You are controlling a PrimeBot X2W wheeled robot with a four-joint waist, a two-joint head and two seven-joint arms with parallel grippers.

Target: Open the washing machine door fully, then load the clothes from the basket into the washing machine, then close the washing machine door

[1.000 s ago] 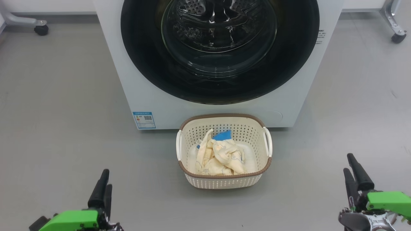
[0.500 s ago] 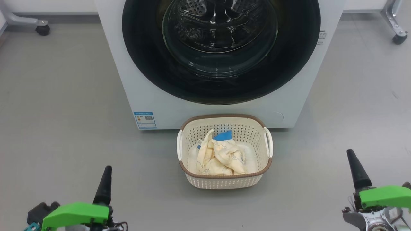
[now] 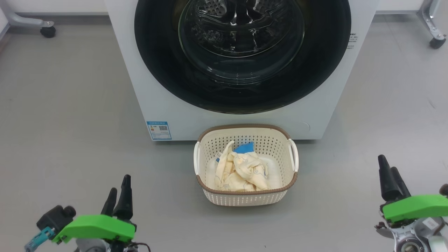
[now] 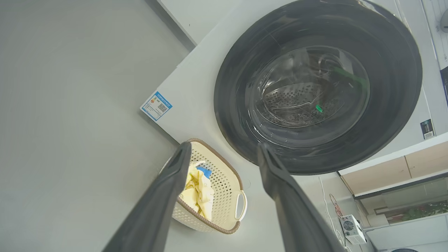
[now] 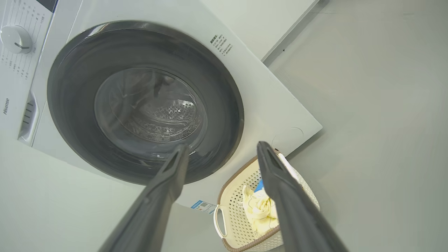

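The white washing machine (image 3: 182, 108) stands ahead, its round black-rimmed door (image 3: 168, 70) shut flat against the front, glass centre showing the steel drum. On the floor right before it sits the cream basket (image 3: 245, 199) with brown rim, holding crumpled cream-yellow clothes (image 3: 243, 171) and a blue patch. My left gripper (image 3: 119, 183) is low at the left, open and empty, well apart from the basket. Low at the right, my right gripper (image 3: 390, 166) is open and empty too. Both wrist views show the door (image 4: 395, 115) (image 5: 70, 115), basket (image 4: 227, 196) (image 5: 231, 217) and parted fingers.
Grey floor spreads on both sides of the washing machine. Wheeled metal frame legs stand at the far left (image 3: 47, 31) and far right (image 3: 435, 42). A blue label (image 3: 159, 130) sits low on the washer's front. A small white box (image 4: 351, 229) with cables lies beside the machine.
Both arms have risen and rotated, their fingers now reaching a little further up the view. The head camera has shifted slightly. Door, basket and clothes are unmoved.
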